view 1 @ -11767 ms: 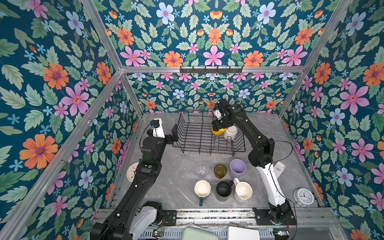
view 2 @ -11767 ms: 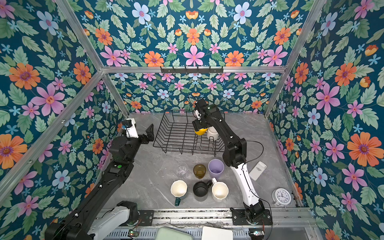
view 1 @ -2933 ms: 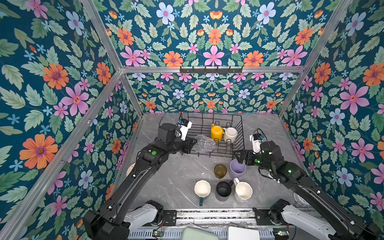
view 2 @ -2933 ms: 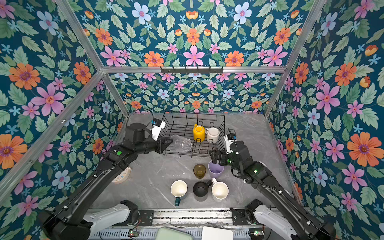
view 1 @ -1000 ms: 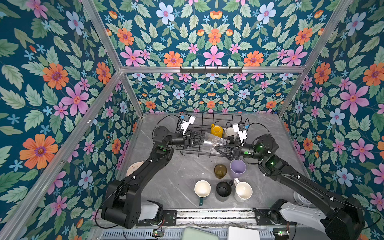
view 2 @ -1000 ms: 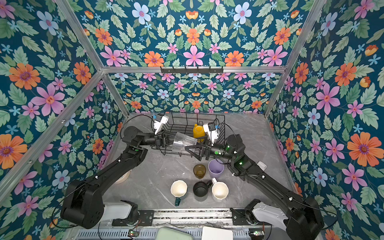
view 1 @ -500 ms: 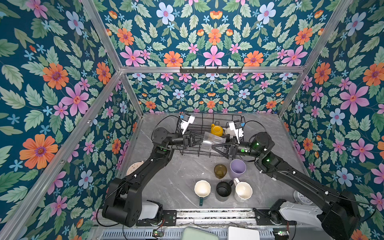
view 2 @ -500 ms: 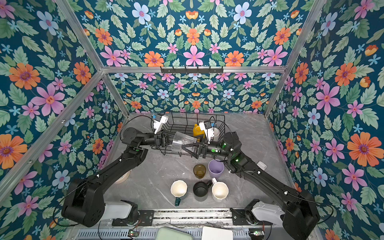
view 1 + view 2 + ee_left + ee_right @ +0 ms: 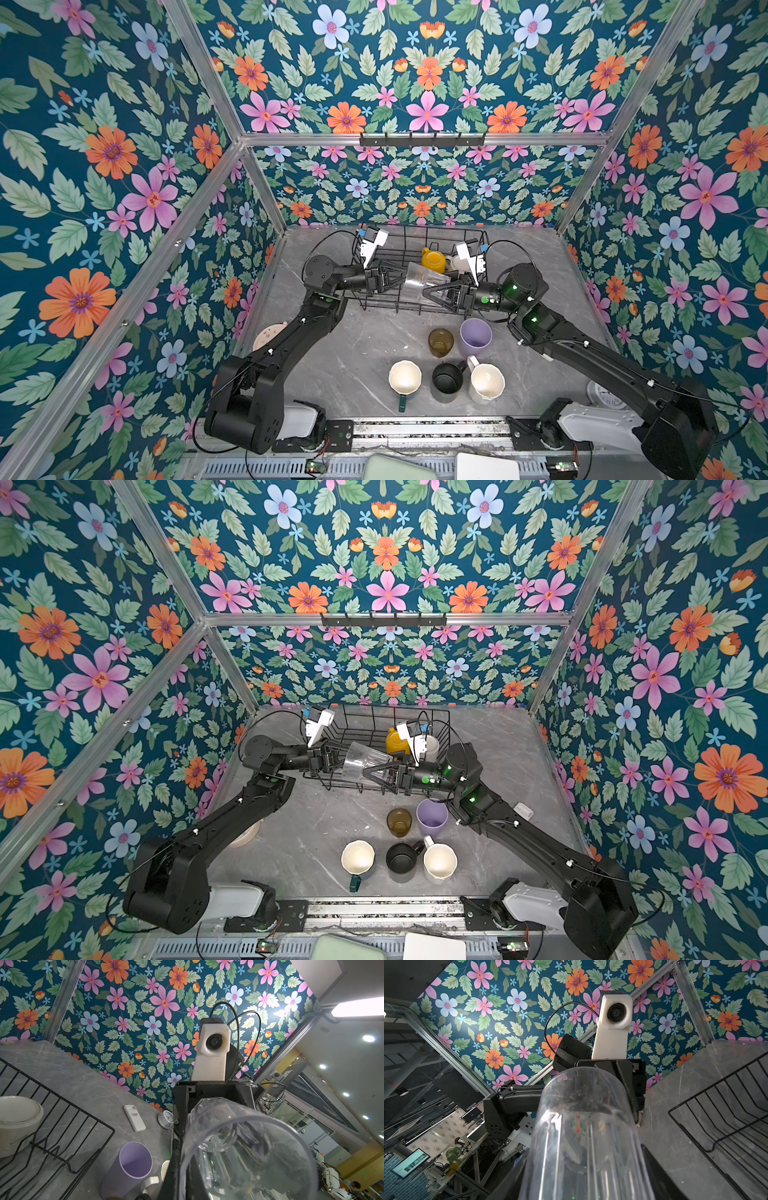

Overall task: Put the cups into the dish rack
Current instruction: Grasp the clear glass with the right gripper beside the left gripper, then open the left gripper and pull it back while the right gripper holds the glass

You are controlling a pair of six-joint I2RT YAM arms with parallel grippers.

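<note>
The step in hand looks like a handover. The clear glass (image 9: 424, 279) hangs on its side in the air over the front half of the dish rack (image 9: 409, 249), with an arm at each end. The left gripper (image 9: 397, 277) has its fingers closed on the rim end. The right gripper (image 9: 436, 293) has its fingers either side of the base end, but I cannot tell whether they already press the wall.

Next, I judge, the right fingers need a firm squeeze before the left ones let go (smooth clear walls give little purchase). Then the glass wants turning mouth down and lowering into the free part of the rack, clear of the prongs.

The glass is transparent, empty and tapered, wider at the mouth, with faint vertical ribs along its wall.

At the back of the rack sit the yellow mug (image 9: 433, 260) and, just beside it, an upturned white mug (image 9: 16, 1122). In front of the rack, on the tabletop (image 9: 353, 353), wait the amber glass (image 9: 440, 341), the lilac tumbler (image 9: 475, 337), a green-handled mug (image 9: 404, 377), a black mug (image 9: 446, 378) and another white mug (image 9: 485, 383).
</note>
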